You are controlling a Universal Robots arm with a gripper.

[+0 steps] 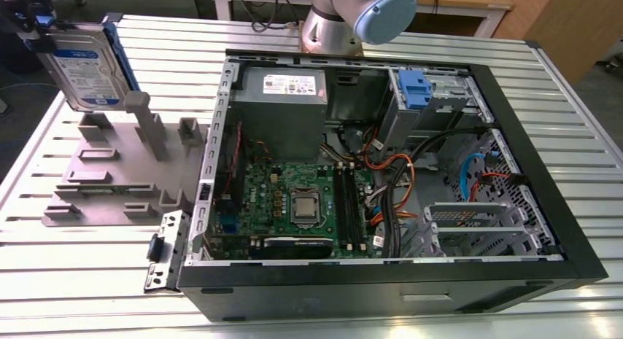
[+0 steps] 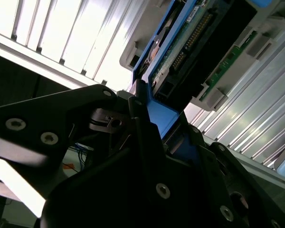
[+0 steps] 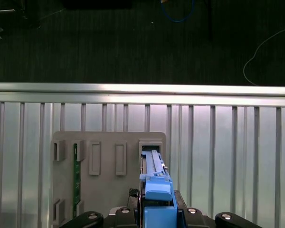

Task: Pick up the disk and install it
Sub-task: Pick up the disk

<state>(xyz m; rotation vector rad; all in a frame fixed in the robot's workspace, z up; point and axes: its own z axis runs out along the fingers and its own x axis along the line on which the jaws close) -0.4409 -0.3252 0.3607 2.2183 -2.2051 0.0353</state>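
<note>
The disk stands on edge at the exterior view's far left, a silver drive with a white-and-blue label in a blue bracket. My gripper is shut on its upper end. Its lower end is level with the tops of the posts of the grey holder; I cannot tell whether it is free of the slot. In the first wrist view the blue bracket sits between my black fingers, over the holder's slot. The second wrist view shows the disk's green circuit side and the bracket clamped in my gripper.
An open black computer case lies to the exterior view's right of the holder, with its motherboard, cables and a drive bay with a blue tab. The arm's base stands behind the case. A green board sits in another holder slot.
</note>
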